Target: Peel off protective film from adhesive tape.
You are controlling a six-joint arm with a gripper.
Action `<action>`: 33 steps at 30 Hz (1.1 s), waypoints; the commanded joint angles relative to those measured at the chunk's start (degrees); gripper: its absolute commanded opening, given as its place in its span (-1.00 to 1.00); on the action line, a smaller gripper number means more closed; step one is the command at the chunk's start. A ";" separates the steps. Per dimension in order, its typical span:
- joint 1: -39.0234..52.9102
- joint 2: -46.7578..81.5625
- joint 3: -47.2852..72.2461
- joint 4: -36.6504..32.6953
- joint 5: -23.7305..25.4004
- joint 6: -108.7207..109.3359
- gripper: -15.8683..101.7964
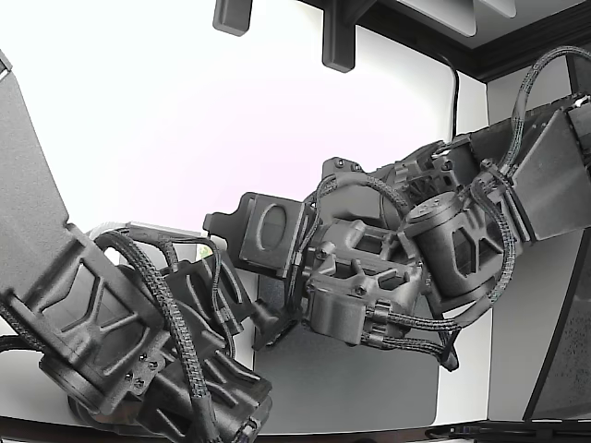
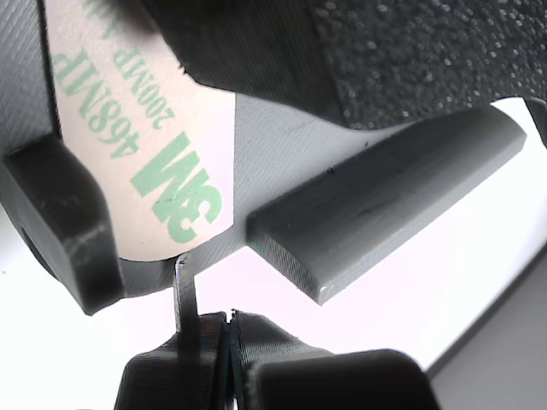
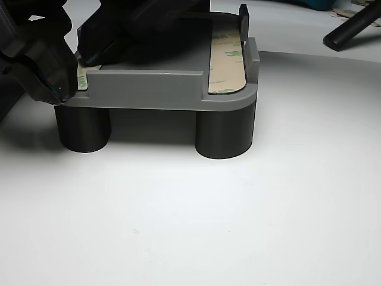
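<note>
Dark arm links fill the exterior view's lower left. At the wrist view's lower centre, the end effector pinches narrowly near the film strip. In the other view, another film strip lies at upper right on the grey fixture, its long axis running away from the camera, above the white desk.

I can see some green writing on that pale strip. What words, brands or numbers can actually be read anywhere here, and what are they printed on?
"3M": green logo on the pale tape liner, wrist view.
"468MP": green, same liner, wrist view.
"200MP": smaller green print beside it; the rest of that line is cut off and unreadable.
Green print on the liner strip at the gray part's end, other view: too small to read.
Exterior view: no text.
</note>
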State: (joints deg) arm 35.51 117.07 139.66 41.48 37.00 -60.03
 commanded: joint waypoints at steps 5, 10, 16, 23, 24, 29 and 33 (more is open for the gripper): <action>-0.44 1.14 -1.05 -0.35 0.26 -0.09 -0.90; -0.44 1.32 -0.79 -0.53 0.26 -0.09 -0.90; -0.44 1.14 -1.05 -0.53 0.26 0.00 -0.90; -0.35 1.23 -1.23 -0.26 0.18 -0.09 -0.90; -0.35 1.23 -1.41 -0.18 0.18 -0.09 -0.90; -0.35 0.53 -2.29 0.18 0.18 -0.09 -0.90; -0.35 0.35 -2.37 0.26 0.18 0.00 -0.90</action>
State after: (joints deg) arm 35.51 116.63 139.04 41.84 37.00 -60.12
